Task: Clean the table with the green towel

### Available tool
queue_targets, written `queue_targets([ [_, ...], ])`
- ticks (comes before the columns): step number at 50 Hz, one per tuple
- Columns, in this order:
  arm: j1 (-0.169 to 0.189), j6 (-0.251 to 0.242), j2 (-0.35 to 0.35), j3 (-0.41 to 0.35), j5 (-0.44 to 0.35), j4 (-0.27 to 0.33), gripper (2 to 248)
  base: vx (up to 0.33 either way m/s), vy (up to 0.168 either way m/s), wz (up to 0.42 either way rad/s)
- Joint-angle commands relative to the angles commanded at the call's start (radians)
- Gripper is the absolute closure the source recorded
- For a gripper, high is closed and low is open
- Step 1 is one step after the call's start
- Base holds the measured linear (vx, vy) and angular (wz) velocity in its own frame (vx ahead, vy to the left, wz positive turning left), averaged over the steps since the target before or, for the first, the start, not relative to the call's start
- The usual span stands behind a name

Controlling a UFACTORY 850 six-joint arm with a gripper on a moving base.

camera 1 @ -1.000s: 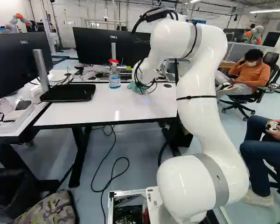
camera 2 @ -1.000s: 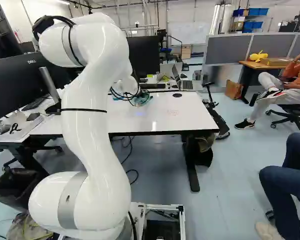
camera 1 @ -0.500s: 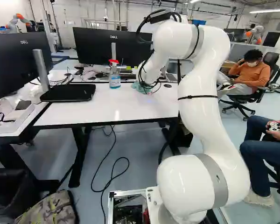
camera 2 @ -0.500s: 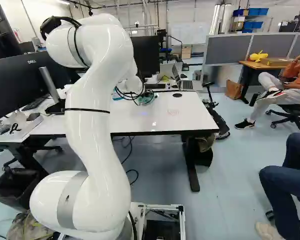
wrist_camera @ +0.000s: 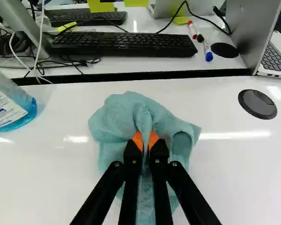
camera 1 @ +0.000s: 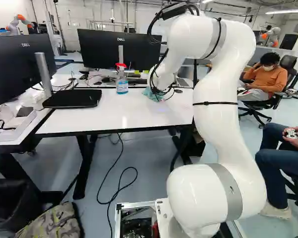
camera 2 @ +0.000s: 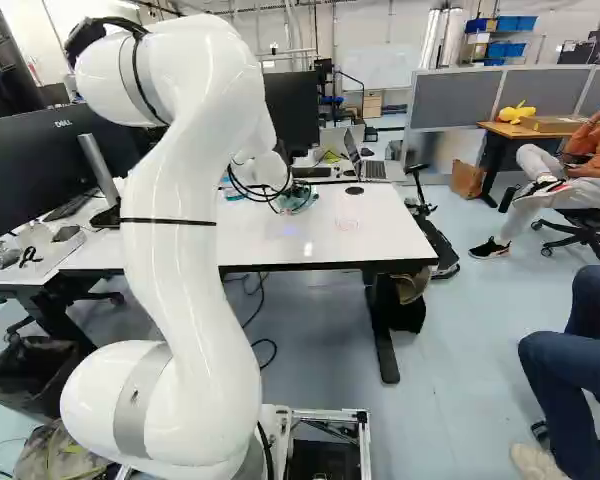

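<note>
Currently, the end effector [camera 2: 289,197] is closed on the green towel [wrist_camera: 114,115], clamping a raised fold between its two fingers. In the wrist view, orange pads [wrist_camera: 137,140] of the end effector [wrist_camera: 145,141] press the fold from both sides. The remaining cloth is bunched and spreads around the fingertips on the white worktop [camera 1: 94,118], near its far edge. The arm [camera 1: 216,106] extends over the worktop and angles down to the towel.

A spray bottle [camera 1: 121,85] with a red head stands upright on the same worktop, apart from the towel. A round black cap [wrist_camera: 257,104] is set in the surface on the towel's other side. Beyond the dark gap, a second worktop [wrist_camera: 145,66] carries a black keyboard [wrist_camera: 124,45], markers [wrist_camera: 208,51] and an open laptop [wrist_camera: 260,35].
</note>
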State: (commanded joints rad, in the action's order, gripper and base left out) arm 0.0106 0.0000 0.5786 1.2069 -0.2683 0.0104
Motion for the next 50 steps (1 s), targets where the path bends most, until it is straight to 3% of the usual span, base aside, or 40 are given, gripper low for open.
queue_targets([
  [14, -0.034, 0.0, -0.006, -0.008, 0.0, 0.0, 216, 0.0, 0.0, 0.0],
  [32, -0.068, 0.0, 0.049, 0.067, 0.0, 0.0, 216, 0.0, 0.0, 0.0],
  [50, -0.069, 0.0, 0.031, 0.063, 0.0, 0.0, 216, 0.0, 0.0, 0.0],
])
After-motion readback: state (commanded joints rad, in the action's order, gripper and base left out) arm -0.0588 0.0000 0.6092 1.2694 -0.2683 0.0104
